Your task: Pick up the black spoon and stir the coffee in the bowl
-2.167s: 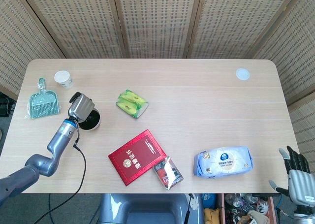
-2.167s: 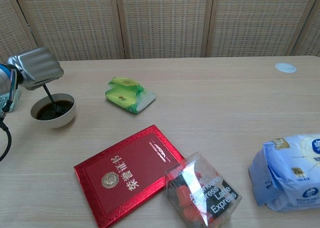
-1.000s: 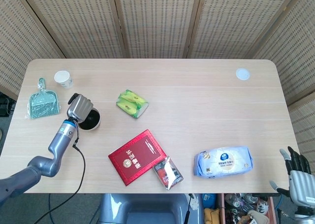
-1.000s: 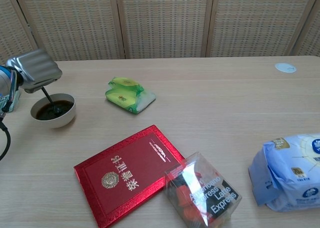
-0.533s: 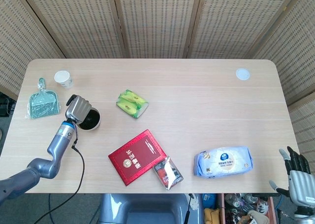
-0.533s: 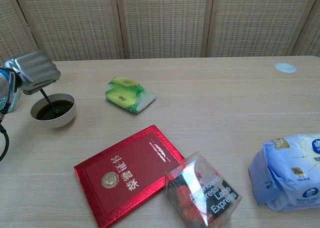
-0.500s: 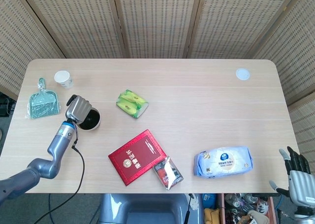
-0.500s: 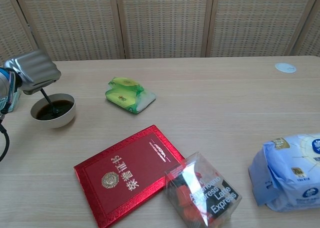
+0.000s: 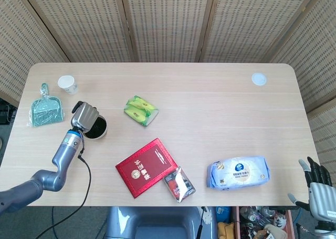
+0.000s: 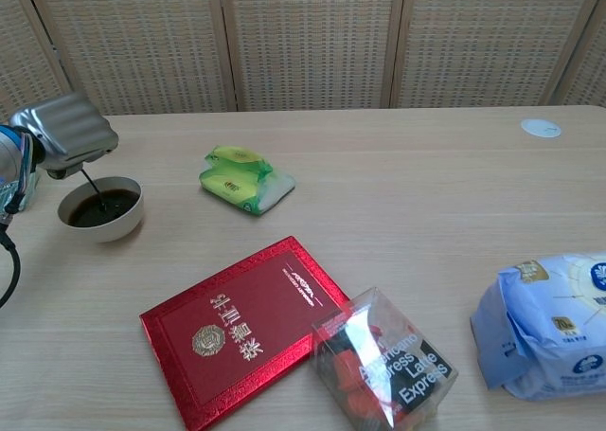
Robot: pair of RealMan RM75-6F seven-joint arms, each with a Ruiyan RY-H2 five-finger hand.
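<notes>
A white bowl (image 10: 125,222) of dark coffee (image 10: 106,207) stands at the table's left side, also seen from above as the bowl (image 9: 102,132). My left hand (image 10: 64,132) hovers just over the bowl's left rim and grips the black spoon (image 10: 93,191), whose thin handle slants down into the coffee. From the head view the left hand (image 9: 85,116) covers part of the bowl and hides the spoon. My right hand (image 9: 318,189) hangs off the table's front right corner, fingers apart, holding nothing.
A red booklet (image 9: 146,166) and a clear snack box (image 9: 179,184) lie at front centre. A green packet (image 9: 140,110) sits right of the bowl. A blue-white bag (image 9: 238,172) is at front right, a teal dustpan (image 9: 46,109) and paper cup (image 9: 67,84) at far left, a white lid (image 9: 258,79) at back right.
The left hand barely moved over the bowl, and the spoon's tip stayed near the bowl's middle. The right hand stayed put.
</notes>
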